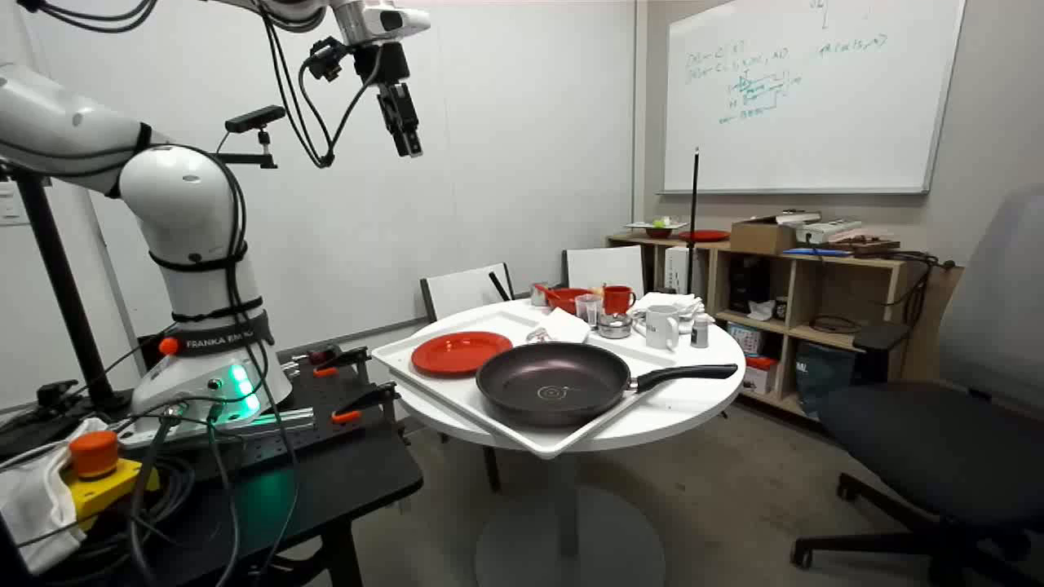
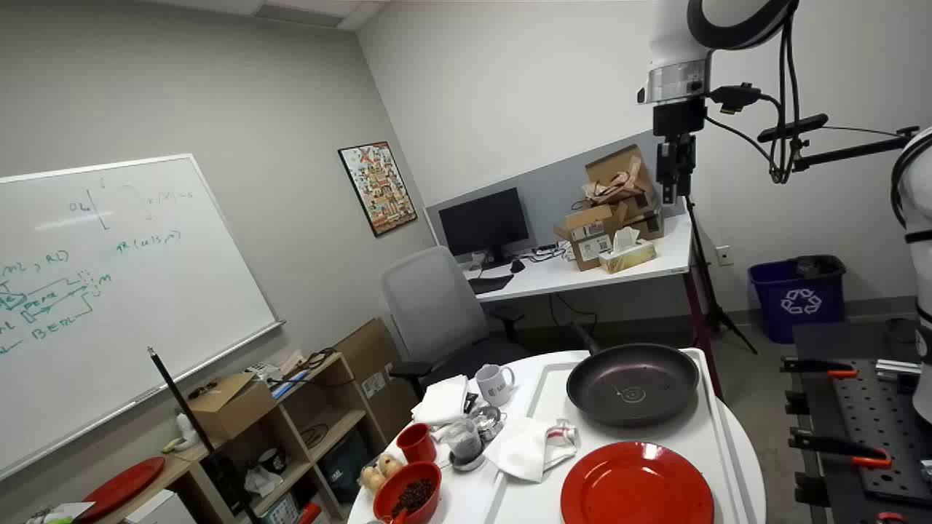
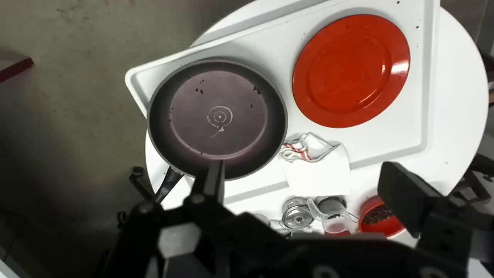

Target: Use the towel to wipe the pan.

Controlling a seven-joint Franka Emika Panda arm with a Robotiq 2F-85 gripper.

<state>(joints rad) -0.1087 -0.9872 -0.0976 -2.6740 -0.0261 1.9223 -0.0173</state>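
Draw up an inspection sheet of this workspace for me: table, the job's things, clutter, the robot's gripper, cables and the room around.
Surface: round white table, partly covered by a rectangular white tray; dark specks on the tray.
Job's things: large round black frying pan on the tray, dark crumbs inside; white red-striped cloth towel, loosely folded, beside it across the tray's edge.
Clutter: flat round red plate on the tray; red bowl holding dark bits; red mug; white mug.
Grippers: one black two-finger gripper, raised above the table, open; held: nothing seen.
Cables: black cables hang in loops from the white robot arm; more run around its base.
Surroundings: large rectangular whiteboard on the wall; grey office chair.
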